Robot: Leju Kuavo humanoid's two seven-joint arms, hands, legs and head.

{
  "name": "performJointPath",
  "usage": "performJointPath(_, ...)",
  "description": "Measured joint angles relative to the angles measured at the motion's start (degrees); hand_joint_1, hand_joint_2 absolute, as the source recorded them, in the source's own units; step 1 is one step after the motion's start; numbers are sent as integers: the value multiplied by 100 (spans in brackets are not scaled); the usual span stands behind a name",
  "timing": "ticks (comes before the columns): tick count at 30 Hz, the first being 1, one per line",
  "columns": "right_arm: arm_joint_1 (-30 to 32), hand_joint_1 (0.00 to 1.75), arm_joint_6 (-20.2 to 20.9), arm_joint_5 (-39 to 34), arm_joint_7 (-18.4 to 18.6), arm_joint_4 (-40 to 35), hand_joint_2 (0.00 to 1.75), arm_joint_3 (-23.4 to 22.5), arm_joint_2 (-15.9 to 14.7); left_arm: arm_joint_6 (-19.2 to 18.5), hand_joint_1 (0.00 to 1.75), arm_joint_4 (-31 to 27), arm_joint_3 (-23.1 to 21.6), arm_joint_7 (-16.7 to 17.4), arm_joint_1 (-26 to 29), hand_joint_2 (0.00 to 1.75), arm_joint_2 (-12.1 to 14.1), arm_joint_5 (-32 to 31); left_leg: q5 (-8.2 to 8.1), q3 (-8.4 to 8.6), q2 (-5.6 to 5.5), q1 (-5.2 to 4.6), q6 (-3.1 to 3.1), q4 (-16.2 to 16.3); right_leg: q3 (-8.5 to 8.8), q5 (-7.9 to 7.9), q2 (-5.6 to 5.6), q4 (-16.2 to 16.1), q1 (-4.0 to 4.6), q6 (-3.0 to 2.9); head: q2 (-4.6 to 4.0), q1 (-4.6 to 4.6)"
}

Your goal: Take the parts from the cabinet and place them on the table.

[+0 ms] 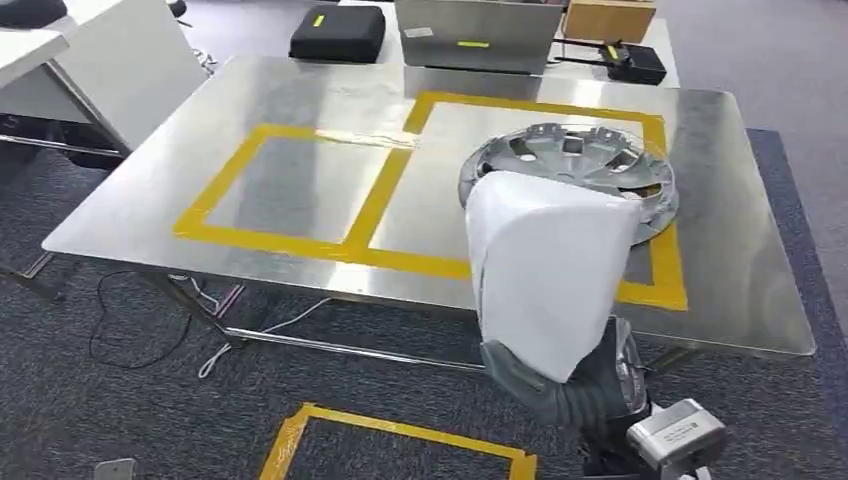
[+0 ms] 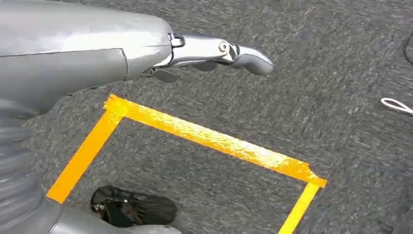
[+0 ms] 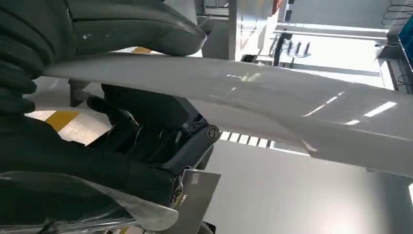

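Steel surface [image 1: 300,110] carries two yellow tape rectangles [image 1: 350,240] side by side. A silver hubcap [image 1: 585,160] lies flat in the right rectangle, its near rim crossing the tape's right edge. Behind the surface: a black case [image 1: 338,32], a grey laptop [image 1: 480,35], a black radio-like device [image 1: 630,62]. A white cable [image 1: 215,355] trails on the grey carpet under the surface, with another yellow tape outline [image 1: 400,430] on the floor in front.

The right hand [image 3: 146,126] grips a white curved panel part [image 1: 550,270], thick thumb on one face, dark fingers on the other. The panel stands up from the hand over the surface's near edge, hiding part of the hubcap.

The left hand [image 2: 214,51] hangs over the carpet and floor tape, fingers stretched out, holding nothing.
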Motion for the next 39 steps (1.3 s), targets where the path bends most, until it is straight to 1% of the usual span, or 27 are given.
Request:
performJointPath(2,-81,175,35,0,42,2,175,44,0,2,0,-2,-33,17,-34,175,11,-26,-96,-171,9,7,-52,373,142,-26,-16,-74,-36,-57,0,-29)
performJointPath(5,-174,175,81,-4,96,28,175,90,0,0,0,-2,-70,41,-32,175,4,-44,-559,-909,9,28,-110,1558,244,-126,-18,-78,-24,-106,0,-28)
performJointPath(6,-180,175,81,-4,107,39,175,105,0,2,0,-2,-76,46,-24,175,7,-44,-580,-1071,9,25,-110,1714,289,-165,-7,-78,-21,-106,2,-33)
performJointPath(7,-193,175,87,-4,127,55,175,122,0,2,0,-2,-79,46,-17,175,9,-46,-445,-1115,9,23,-106,1626,353,-210,3,-78,-19,-103,0,-37)
performJointPath(8,-221,175,96,-4,144,65,175,140,0,2,0,-2,-83,48,-19,175,15,-46,-197,-1065,9,21,-80,1354,425,-263,8,-78,-16,-98,2,-33)
performJointPath(10,-314,175,103,-4,175,83,175,199,0,2,0,-2,-111,48,-23,175,20,-50,546,-799,11,-3,0,402,597,-386,5,-82,-13,-61,2,-33)
performJointPath(11,-352,175,114,0,192,98,175,225,0,2,0,-2,-125,57,-20,175,28,-55,537,-756,25,-33,42,325,622,-420,-2,-104,-19,-46,0,-17)
performJointPath(12,-410,175,127,15,217,120,175,258,0,4,0,-2,-142,70,-33,175,22,-77,245,-830,36,-81,61,322,657,-441,8,-114,-15,-8,0,-33)
performJointPath(13,-478,175,144,28,256,137,175,299,0,11,0,-2,-157,72,-43,175,31,-87,392,-765,11,-104,138,185,571,-479,-7,-148,-17,47,0,-39)
performJointPath(15,-558,175,179,52,339,157,175,367,0,15,0,-2,-192,85,-19,175,39,-112,411,-672,10,-83,221,87,769,-412,-4,-89,2,101,0,-37)
performJointPath(17,-737,175,240,55,461,188,175,426,2,17,0,-4,-240,94,-59,175,37,-122,428,-491,1,-40,255,7,655,-553,2,119,-13,142,0,-7)
performJointPath(18,-861,175,293,41,516,208,175,457,2,22,0,-2,-262,107,-86,175,46,-129,410,-476,-1,-40,275,-1,445,-684,6,473,-18,164,0,15)
performJointPath(20,-999,175,365,2,579,253,175,494,2,24,0,-2,-326,146,-114,175,46,-138,350,-458,-1,-44,283,1,-134,-1029,6,1300,-26,206,0,31)
performJointPath(21,-1041,175,385,-4,603,275,175,513,2,24,0,-2,-350,149,-117,175,48,-140,311,-430,-3,-44,282,2,-373,-1086,5,1556,-26,229,2,26)
performJointPath(22,-1075,175,396,-4,612,295,175,527,2,24,0,-2,-365,149,-113,175,48,-144,272,-382,-9,-43,275,3,-479,-962,4,1551,-27,240,0,33)
performJointPath(23,-1120,175,398,-4,619,315,175,542,2,26,0,-2,-378,155,-113,175,48,-144,220,-313,-20,-43,267,3,-473,-681,4,1306,-26,224,0,26)
performJointPath(25,-1234,175,415,-4,647,345,175,588,2,26,0,-2,-422,164,-118,175,50,-146,105,-136,-29,-45,235,2,-238,70,5,380,-23,167,0,28)
performJointPath(26,-1269,175,439,-4,667,370,175,614,2,26,0,-2,-441,166,-107,175,52,-153,59,-113,-32,-37,215,-25,-169,163,10,220,-12,140,0,20)
performJointPath(27,-1315,175,479,-7,695,418,175,627,2,28,0,-2,-457,173,-138,175,52,-155,53,-89,-33,-41,190,-8,-257,51,2,173,32,133,-2,-11)
performJointPath(28,-1384,175,514,-17,750,441,175,662,20,33,0,0,-479,201,-157,175,55,-162,28,-139,-27,-40,136,4,-176,110,13,32,35,70,0,6)
performJointPath(30,-1500,175,531,-26,804,481,175,701,39,35,0,0,-524,216,-158,175,52,-168,45,-98,-22,-40,88,-26,-157,116,13,-11,41,15,0,-6)
performJointPath(32,-1615,175,584,-24,837,514,175,763,79,37,0,0,-575,225,-192,175,63,-170,44,-207,-16,-39,24,242,16,109,0,-113,-25,-36,0,-24)
performJointPath(34,-1752,175,619,-37,883,566,175,818,125,37,0,0,-625,247,-210,175,68,-170,-169,-645,-8,-7,-45,1025,106,58,-14,-142,-29,-94,0,-48)
performJointPath(36,-1819,175,643,-57,944,634,175,874,155,42,0,0,-654,262,-197,175,83,-170,-461,-1131,-7,22,-91,1715,189,-22,-8,-141,-29,-101,0,-52)
performJointPath(37,-1844,175,665,-61,971,665,175,901,164,46,0,0,-662,269,-193,175,87,-170,-427,-1242,-7,32,-102,1765,237,-59,0,-141,-31,-96,0,-52)
performJointPath(38,-1865,175,695,-61,986,699,175,926,179,53,0,0,-682,278,-195,175,94,-170,-209,-1242,-6,43,-111,1591,305,-102,8,-141,-37,-87,0,-50)
performJointPath(39,-1887,175,697,-61,1005,726,175,949,195,57,0,2,-710,289,-199,175,105,-173,146,-1143,-3,56,-116,1209,382,-153,8,-141,-43,-71,0,-52)
